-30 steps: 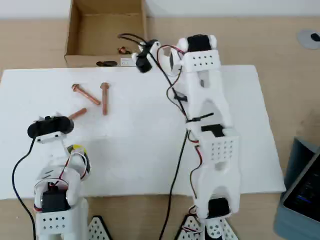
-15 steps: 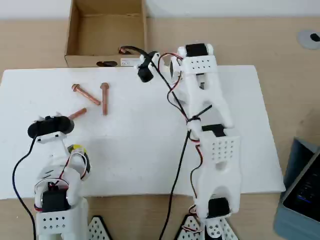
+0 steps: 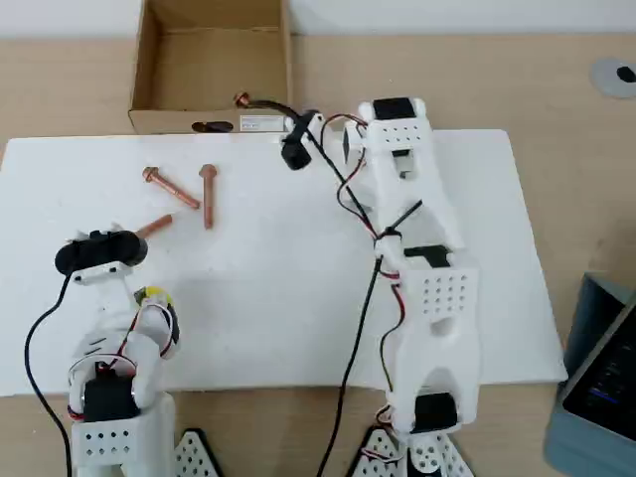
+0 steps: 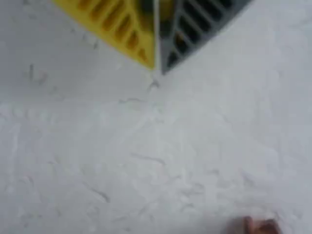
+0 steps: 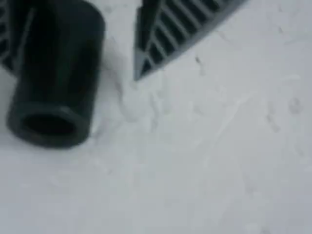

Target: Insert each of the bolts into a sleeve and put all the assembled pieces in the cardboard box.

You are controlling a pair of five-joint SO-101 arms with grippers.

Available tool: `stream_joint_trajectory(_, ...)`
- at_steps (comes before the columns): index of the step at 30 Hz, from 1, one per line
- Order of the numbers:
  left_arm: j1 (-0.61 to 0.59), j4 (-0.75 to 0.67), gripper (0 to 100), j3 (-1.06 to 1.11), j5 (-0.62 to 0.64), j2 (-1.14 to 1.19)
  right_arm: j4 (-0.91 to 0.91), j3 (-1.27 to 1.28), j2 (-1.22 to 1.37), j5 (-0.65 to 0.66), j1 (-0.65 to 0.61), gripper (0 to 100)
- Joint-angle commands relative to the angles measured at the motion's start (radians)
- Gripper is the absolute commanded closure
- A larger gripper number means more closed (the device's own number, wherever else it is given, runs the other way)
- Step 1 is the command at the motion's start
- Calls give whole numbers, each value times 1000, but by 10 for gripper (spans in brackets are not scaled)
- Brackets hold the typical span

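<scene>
The nearest bolt (image 3: 155,226) lies slanted on the white mat (image 3: 298,298), just beside your left claw (image 4: 157,68). That claw is pinched closed on nothing. The other two bolts (image 3: 171,188) (image 3: 207,196) sit farther out toward the cardboard box (image 3: 140,70).

The black sleeve (image 5: 53,83) lies on its side across the mat, inside your right claw (image 5: 70,69). There's a gap to the grey jaw, so that claw is spread and not gripping.

I'd say your left arm is way nearer the bolts. The box has a coppery bit (image 3: 241,99) by its near wall, but I can't tell if it's assembled.
</scene>
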Motion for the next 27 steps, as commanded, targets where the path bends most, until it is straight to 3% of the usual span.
stream_joint_trajectory(1, -9, 5, 998, -5, 2, -8, -8, -48, 15, 6, 15, 894)
stream_joint_trajectory(8, -9, 5, 998, -5, 2, -8, -11, -48, 54, 6, 13, 988)
stream_joint_trajectory(13, -9, 5, 998, -5, 2, -8, -8, -74, 51, -2, 10, 988)
stream_joint_trajectory(27, -5, 5, 998, -5, 0, -8, 267, -550, -15, -152, -28, 988)
